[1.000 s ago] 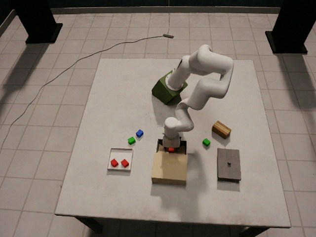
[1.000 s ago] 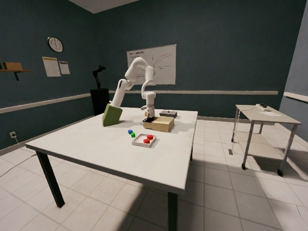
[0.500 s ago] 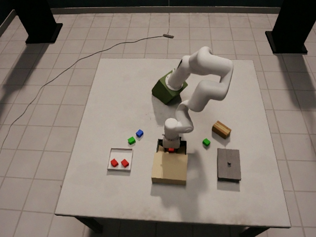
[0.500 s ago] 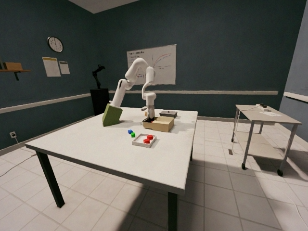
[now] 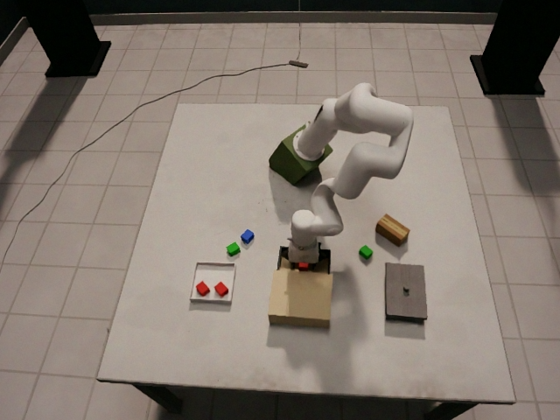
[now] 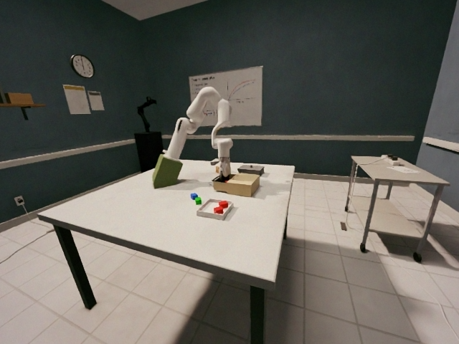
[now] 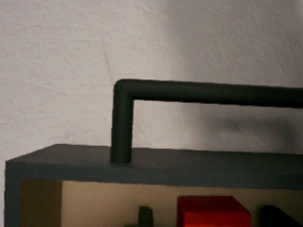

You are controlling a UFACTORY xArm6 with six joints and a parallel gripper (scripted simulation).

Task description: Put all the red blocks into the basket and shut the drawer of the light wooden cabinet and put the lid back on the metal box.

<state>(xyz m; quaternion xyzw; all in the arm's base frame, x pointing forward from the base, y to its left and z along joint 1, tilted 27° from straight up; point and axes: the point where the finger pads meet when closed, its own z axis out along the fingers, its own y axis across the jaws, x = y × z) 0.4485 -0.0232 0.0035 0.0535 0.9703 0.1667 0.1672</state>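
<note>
Claw fingers (image 5: 304, 266) (image 6: 224, 179) are held wide with nothing gripped, and the red block (image 5: 303, 266) (image 7: 213, 213) is seen between them in the open drawer (image 5: 280, 260) (image 6: 219, 178) (image 7: 156, 172) of the cabinet (image 5: 300, 296) (image 6: 237, 185). Both tips should be lowered evenly past its sides, kept off the walls, then gently closed. The way is crowded by the cabinet top behind and the handle (image 7: 204, 92) in front.

Blocks (image 5: 202, 289) (image 6: 223, 203) (image 7: 213, 218): red; others green or blue. Cabinet (image 5: 300, 296) (image 6: 241, 184): light tan. Handle (image 7: 208, 92): black. Lid (image 5: 405, 298) (image 6: 250, 169): grey.
</note>
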